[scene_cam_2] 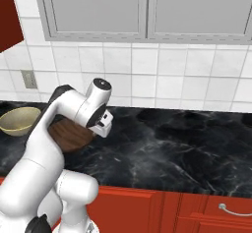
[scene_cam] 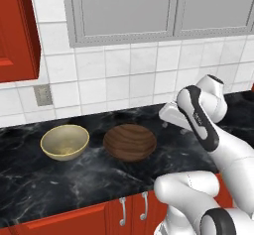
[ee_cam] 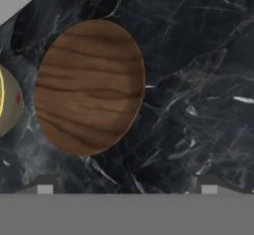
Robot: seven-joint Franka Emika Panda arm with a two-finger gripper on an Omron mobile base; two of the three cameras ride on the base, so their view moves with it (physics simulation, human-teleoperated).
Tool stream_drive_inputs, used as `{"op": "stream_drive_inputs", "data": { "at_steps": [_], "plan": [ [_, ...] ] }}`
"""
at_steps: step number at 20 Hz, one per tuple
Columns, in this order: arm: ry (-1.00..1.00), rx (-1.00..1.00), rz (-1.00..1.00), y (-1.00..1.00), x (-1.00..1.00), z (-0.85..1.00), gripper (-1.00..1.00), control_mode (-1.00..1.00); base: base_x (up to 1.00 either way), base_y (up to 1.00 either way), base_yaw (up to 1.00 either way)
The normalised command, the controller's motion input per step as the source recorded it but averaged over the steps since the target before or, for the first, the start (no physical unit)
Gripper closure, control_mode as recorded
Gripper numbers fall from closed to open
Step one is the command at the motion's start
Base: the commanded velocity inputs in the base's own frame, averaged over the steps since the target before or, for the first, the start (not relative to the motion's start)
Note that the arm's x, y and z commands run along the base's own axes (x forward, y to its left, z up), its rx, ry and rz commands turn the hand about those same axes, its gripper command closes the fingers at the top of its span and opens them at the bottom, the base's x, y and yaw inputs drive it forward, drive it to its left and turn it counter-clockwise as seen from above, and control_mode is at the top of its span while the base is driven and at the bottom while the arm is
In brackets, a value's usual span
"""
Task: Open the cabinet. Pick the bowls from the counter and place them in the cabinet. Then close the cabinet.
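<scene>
brown bowl [scene_cam: 130, 142]: looks like wood, stiff and likely light; it sits on the worktop [scene_cam: 59, 179] midway between the front edge and the back wall; I would pinch its rim.
yellow bowl [scene_cam: 65, 142]: smooth and maybe slippery, could chip; just beside the brown bowl, not touching.
end effector [ee_cam: 126, 187]: fingers wide apart, holding nothing, above the counter to the right of the brown bowl.
red cabinet [scene_cam: 17, 30]: up on the wall, past the yellow bowl.
writing: none to read.
</scene>
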Motion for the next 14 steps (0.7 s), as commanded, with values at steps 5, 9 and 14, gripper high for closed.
{"op": "stream_drive_inputs", "data": {
  "at_steps": [5,9,14],
  "plan": [
    [0.09,0.00,0.00,0.15,0.24,-0.55,-1.00,-1.00,0.00,0.00,0.00],
    [-0.03,0.04,-0.03,0.25,0.31,-0.51,-1.00,-1.00,0.00,0.00,0.00],
    [-0.08,0.06,-0.06,0.15,0.32,-0.38,-1.00,-1.00,0.00,0.00,0.00]
  ]
}}
